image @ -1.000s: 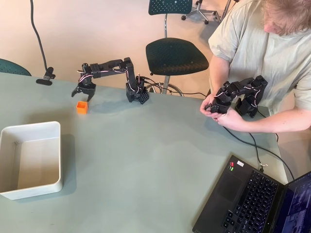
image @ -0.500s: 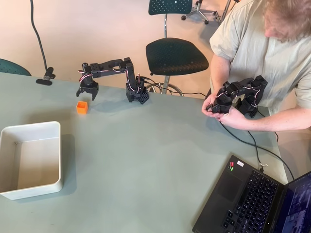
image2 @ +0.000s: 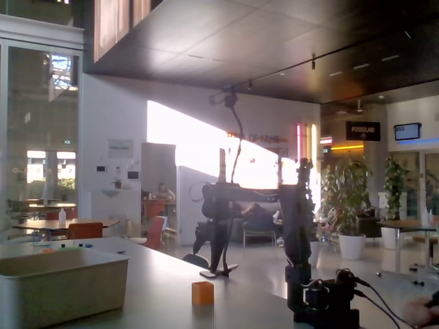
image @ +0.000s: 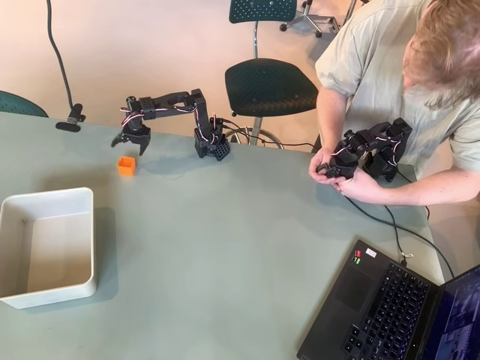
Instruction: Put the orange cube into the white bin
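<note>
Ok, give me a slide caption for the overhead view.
Black arm's gripper hovers just behind the small orange plastic cube; shallow white plastic bin waits nearer the camera.

In the overhead view, the cube sits on the table. The gripper hangs just behind the cube. The bin lies nearer the camera, left of the cube, well apart.

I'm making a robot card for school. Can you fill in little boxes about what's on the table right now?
cube: orange, on the table, outside the bin
bin: white, nothing in it, near the left edge in the overhead view
gripper: open, just above the cube, holding nothing
arm: black, stretched toward the cube
laptop: open, bottom right corner in the overhead view
</note>
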{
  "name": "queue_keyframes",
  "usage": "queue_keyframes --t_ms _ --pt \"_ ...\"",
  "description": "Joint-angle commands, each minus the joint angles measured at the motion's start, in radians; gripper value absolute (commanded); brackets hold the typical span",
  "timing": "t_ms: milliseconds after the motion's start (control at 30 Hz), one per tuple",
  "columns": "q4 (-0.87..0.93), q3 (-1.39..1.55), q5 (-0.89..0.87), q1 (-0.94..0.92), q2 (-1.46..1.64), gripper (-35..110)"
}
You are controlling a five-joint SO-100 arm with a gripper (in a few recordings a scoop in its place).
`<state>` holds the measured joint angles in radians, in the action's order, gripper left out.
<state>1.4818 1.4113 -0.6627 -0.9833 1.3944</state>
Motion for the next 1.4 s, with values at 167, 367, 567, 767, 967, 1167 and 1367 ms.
queue_keyframes --t_ms 167,367,567,767,967,1167,1367 --pt "0.009 -0.04 -0.002 -0.009 -0.14 90" --pt "-0.003 -0.04 -0.002 -0.014 -0.141 92" --pt "-0.011 -0.061 -0.002 -0.017 -0.195 92" --pt "-0.017 -0.13 -0.002 -0.031 -0.215 92" --pt "-0.018 -0.169 0.0 -0.048 -0.215 92" --pt "-0.018 -0.169 0.0 -0.041 -0.218 92" --pt "-0.057 -0.17 0.002 -0.032 -0.275 92"
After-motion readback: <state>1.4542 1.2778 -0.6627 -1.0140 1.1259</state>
